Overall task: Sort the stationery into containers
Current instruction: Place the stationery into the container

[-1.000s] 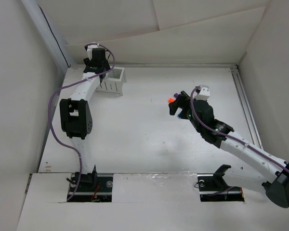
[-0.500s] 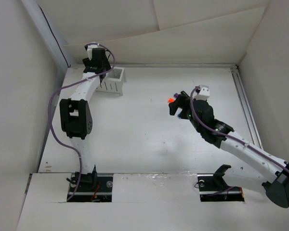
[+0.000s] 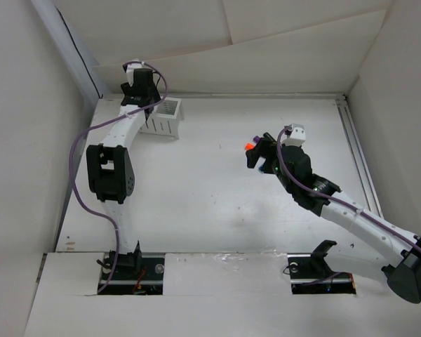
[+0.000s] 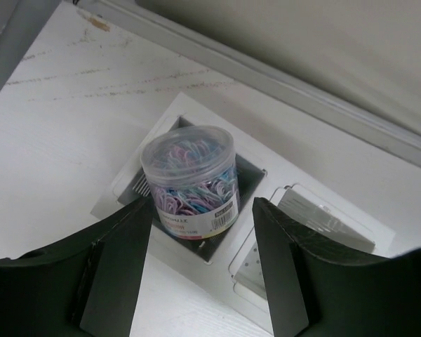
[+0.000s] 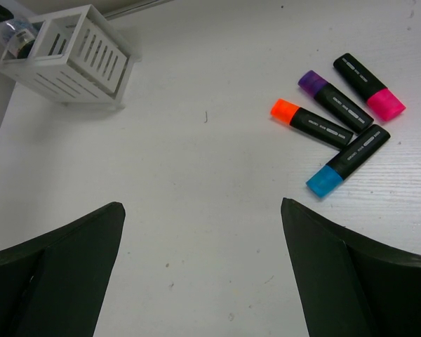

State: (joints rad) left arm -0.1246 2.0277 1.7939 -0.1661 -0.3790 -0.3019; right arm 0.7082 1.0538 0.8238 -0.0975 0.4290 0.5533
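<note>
The white slotted organiser (image 3: 167, 125) stands at the back left. In the left wrist view a clear round jar of coloured paper clips (image 4: 191, 179) stands in its left compartment (image 4: 217, 112), and a clear flat box (image 4: 316, 217) lies in the right one. My left gripper (image 4: 203, 260) is open above the jar, with a finger on either side and not touching it. My right gripper (image 5: 203, 239) is open and empty over bare table. Orange (image 5: 312, 123), purple (image 5: 335, 100), pink (image 5: 370, 86) and blue (image 5: 348, 161) highlighters lie just beyond it on the right.
White walls enclose the table at the back and on both sides. The organiser (image 5: 91, 53) is far to the upper left in the right wrist view. In the top view the orange highlighter's tip (image 3: 248, 145) shows beside the right gripper (image 3: 256, 156).
My left gripper is still over the organiser. The right arm has not moved.
</note>
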